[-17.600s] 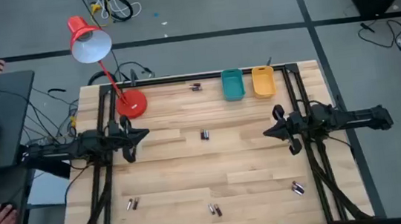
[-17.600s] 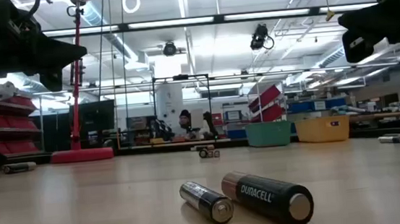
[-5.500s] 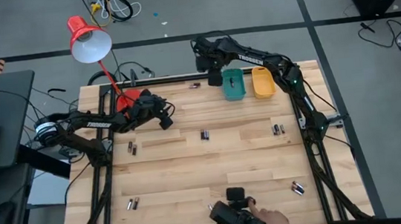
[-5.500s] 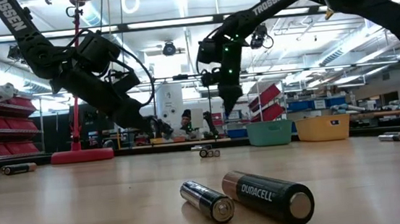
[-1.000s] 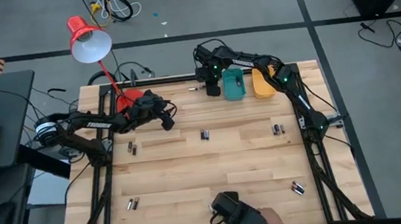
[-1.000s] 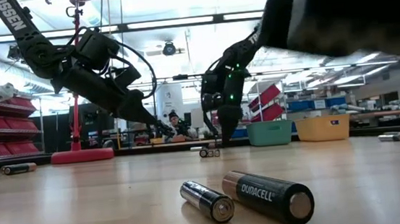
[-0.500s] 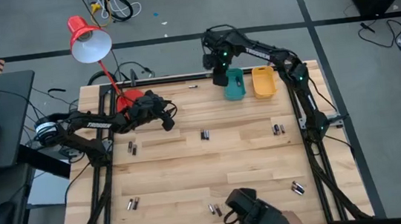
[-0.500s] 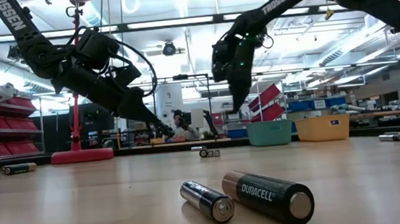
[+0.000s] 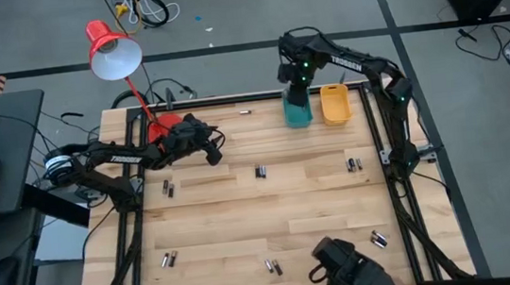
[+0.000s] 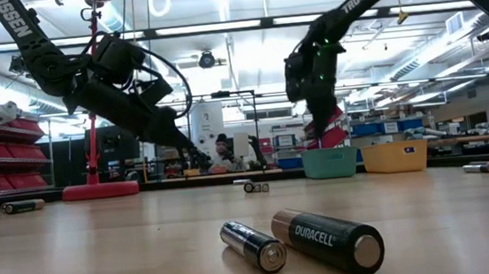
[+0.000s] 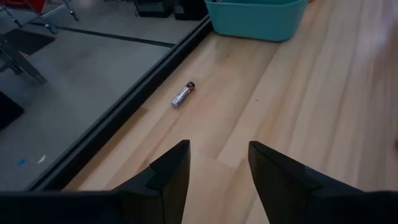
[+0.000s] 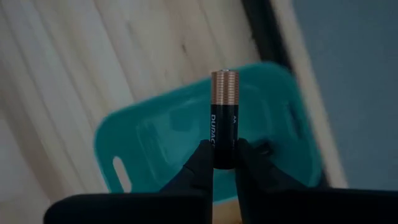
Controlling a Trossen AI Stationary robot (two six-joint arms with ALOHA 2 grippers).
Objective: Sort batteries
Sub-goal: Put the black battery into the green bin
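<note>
My right gripper (image 9: 295, 86) hangs over the teal bin (image 9: 296, 110) at the table's far edge, shut on one battery (image 12: 224, 118) with a black body and a copper end. My left gripper (image 9: 213, 152) waits open above the far left of the table, nothing between its fingers (image 11: 217, 155). One battery (image 11: 183, 94) lies on its side near the far edge ahead of it. More batteries lie flat on the wood: mid-table (image 9: 260, 171), left (image 9: 168, 187), right (image 9: 353, 163), and along the near edge (image 10: 329, 240). My right gripper pinches the battery's black lower end (image 12: 224, 158) between its two fingertips (image 12: 202, 158). The battery lies along the fingers, its copper end (image 12: 224, 81) pointing away from the gripper. The fingers point down from above, and the battery is lifted clear over the teal bin (image 12: 149, 143).
An orange bin (image 9: 334, 104) stands right of the teal one. A red desk lamp (image 9: 117, 52) has its base (image 9: 168, 131) at the far left corner. A person's hand with a dark object (image 9: 348, 264) reaches over the near edge. Black frame rails border the table.
My right gripper has risen from the table near the far edge and gone toward the table's right, over the teal bin, shut on the battery and rolling at the wrist. One battery stays where it left. The person's hand at the near edge has shifted right.
</note>
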